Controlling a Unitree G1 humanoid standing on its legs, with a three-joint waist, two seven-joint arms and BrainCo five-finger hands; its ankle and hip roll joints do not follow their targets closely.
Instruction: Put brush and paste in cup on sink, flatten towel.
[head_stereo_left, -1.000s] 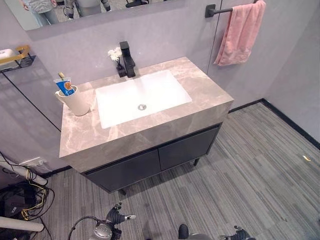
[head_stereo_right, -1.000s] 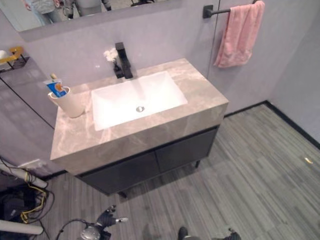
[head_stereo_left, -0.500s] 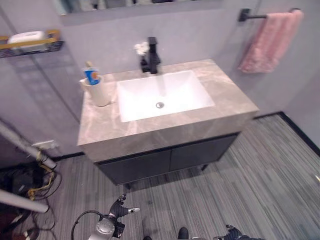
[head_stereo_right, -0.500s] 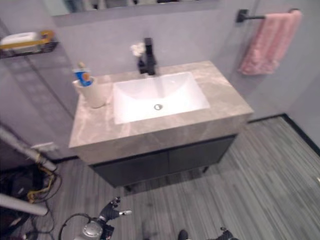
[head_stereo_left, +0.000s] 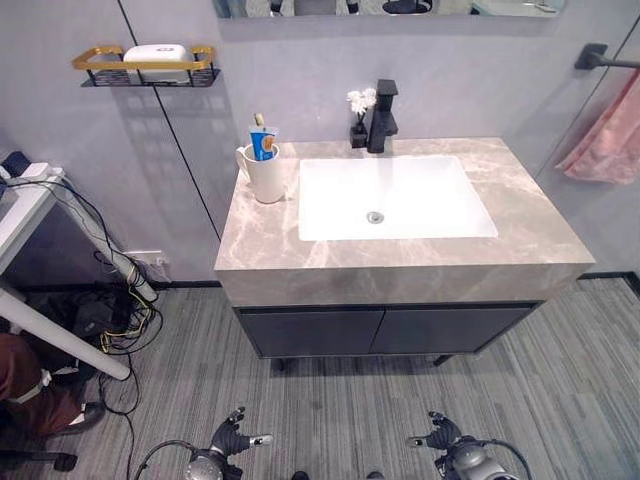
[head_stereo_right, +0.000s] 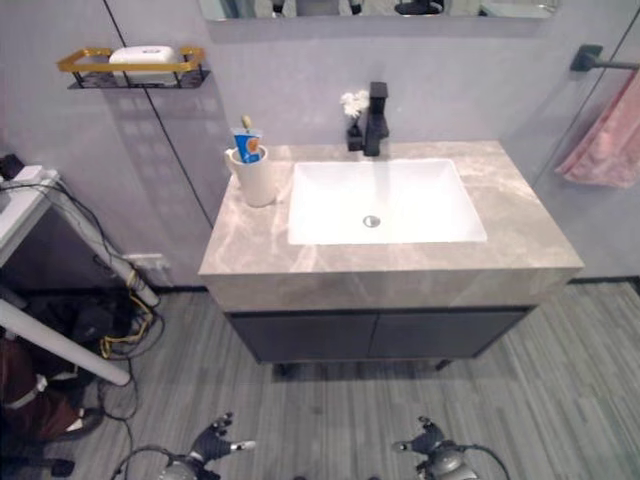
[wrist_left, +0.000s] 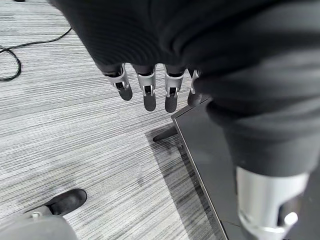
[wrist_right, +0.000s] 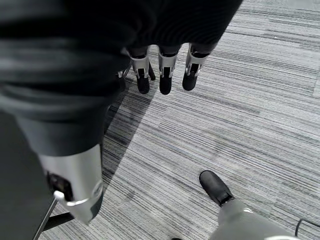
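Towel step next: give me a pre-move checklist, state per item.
1. Brush and paste in cup: ok, both stand in it on the counter left of the basin.
2. Left robot hand free: ok, fingers relaxed, holding nothing, low over the floor.
3. Right robot hand free: ok, fingers relaxed, empty.
4. Pink towel located: ok, hanging from the wall bar at the far right.
5. Towel flat: cannot tell, it is cut off by the edge of the eye views.
6. Towel within reach: not ok, probably; both hands hang low, well short of it.
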